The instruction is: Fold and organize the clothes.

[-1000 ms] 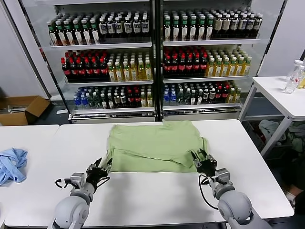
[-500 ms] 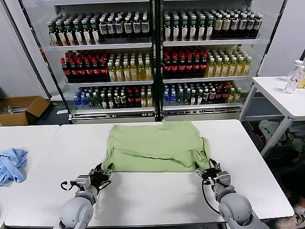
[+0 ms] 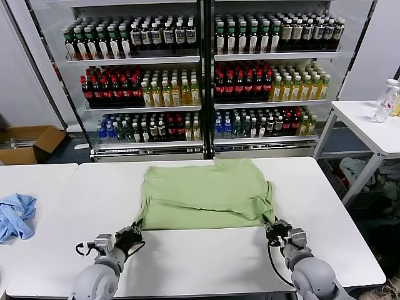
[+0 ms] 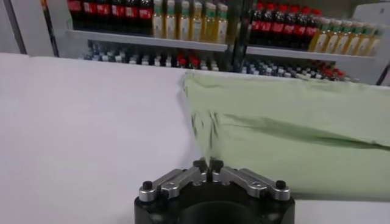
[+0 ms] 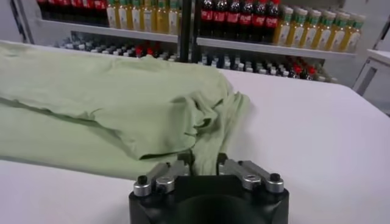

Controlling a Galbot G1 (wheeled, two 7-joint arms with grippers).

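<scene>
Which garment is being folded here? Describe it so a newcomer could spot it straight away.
On the white table in front of the drink shelves, the light green shirt lies spread flat at the centre. The left gripper and right gripper pinch its two near corners. The only other garment, a crumpled light blue one, lies far off to the left.

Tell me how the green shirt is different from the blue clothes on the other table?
The green shirt is bigger and spread flat; the light blue garment is smaller and crumpled in a heap. The left gripper and right gripper pinch the shirt's corners; nothing touches the blue one. Both lie on white tables.
</scene>
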